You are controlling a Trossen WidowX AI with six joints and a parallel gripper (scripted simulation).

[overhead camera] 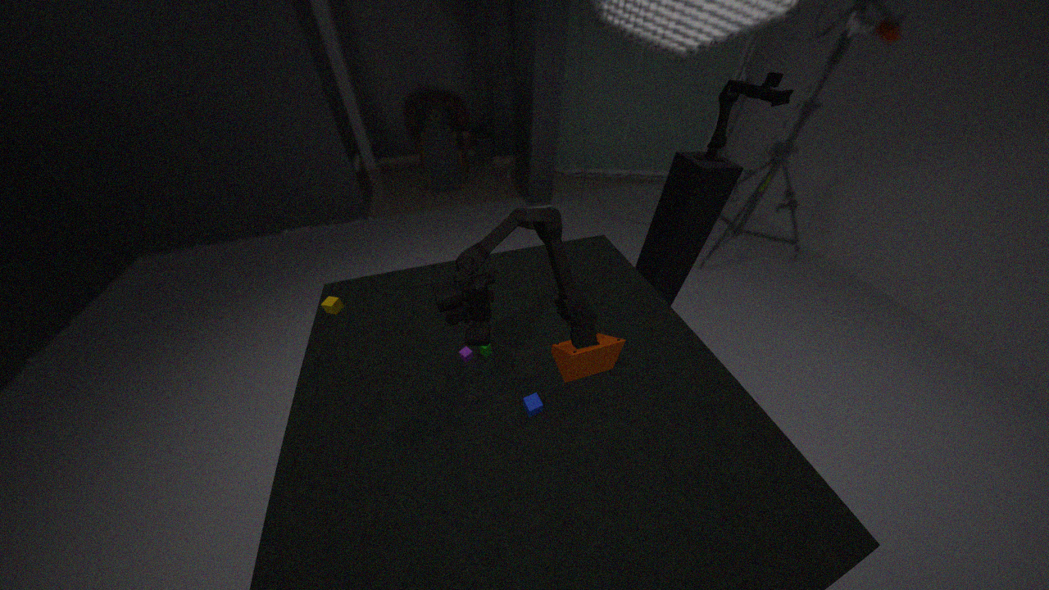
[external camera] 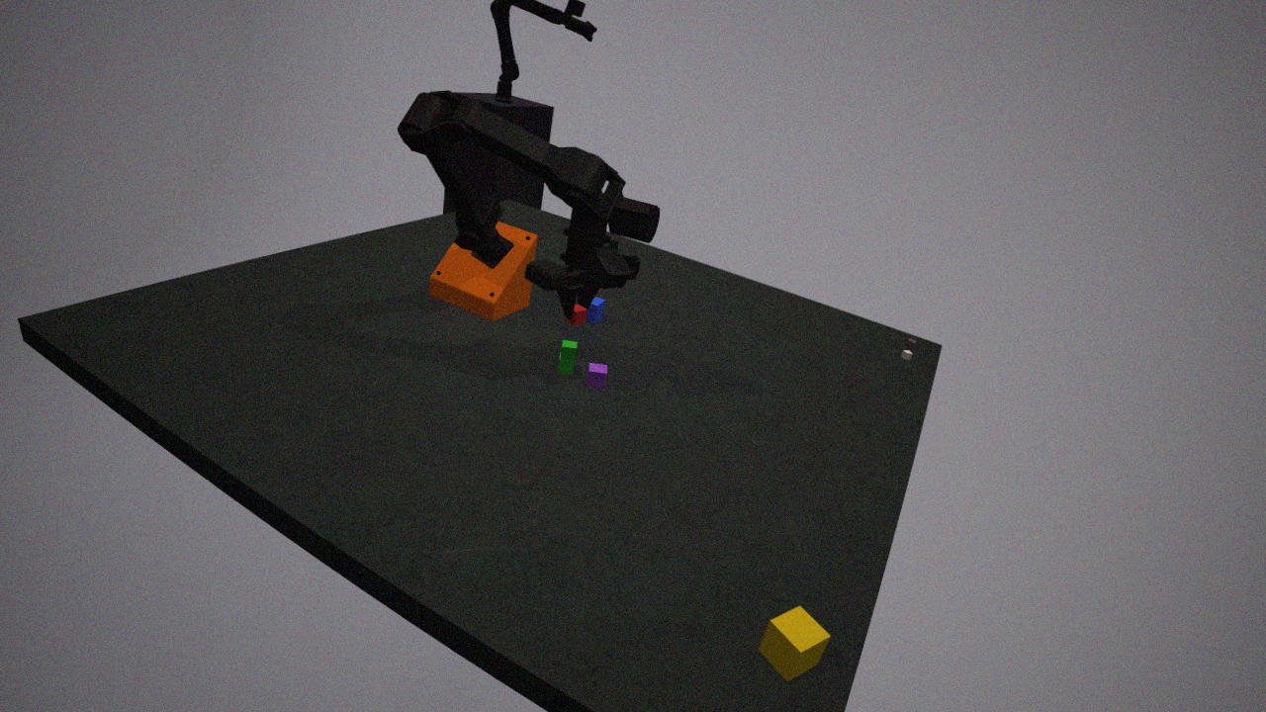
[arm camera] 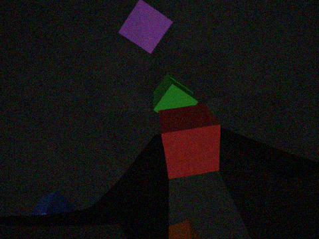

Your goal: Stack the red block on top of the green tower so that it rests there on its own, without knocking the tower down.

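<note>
Hanging above the middle of the dark table (external camera: 354,495), the gripper (external camera: 575,311) is closed on the red block (external camera: 579,313), its fingers stopped partway by the block's width. The red block is a small plain cube, matte, with flat faces and sharp edges; in the wrist view (arm camera: 191,151) one lit face and a darker face show, and the edges run nearly square to the frame. Being a cube, it has no long axis that can be told. It is clear of the table, up in the air, and higher than the top of the green tower (external camera: 567,356).

That tower stands upright, taller than wide, its long axis vertical, near the table's centre. In the wrist view its top (arm camera: 175,98) shows just past the red block, turned corner-on to it. A purple block (external camera: 597,374) sits just beside the tower, apart from it. A blue block (external camera: 596,309) lies nearer the arm's orange base (external camera: 482,281); a yellow block (external camera: 793,642) rests by a far corner.

No writing or labels can be read on any block.
</note>
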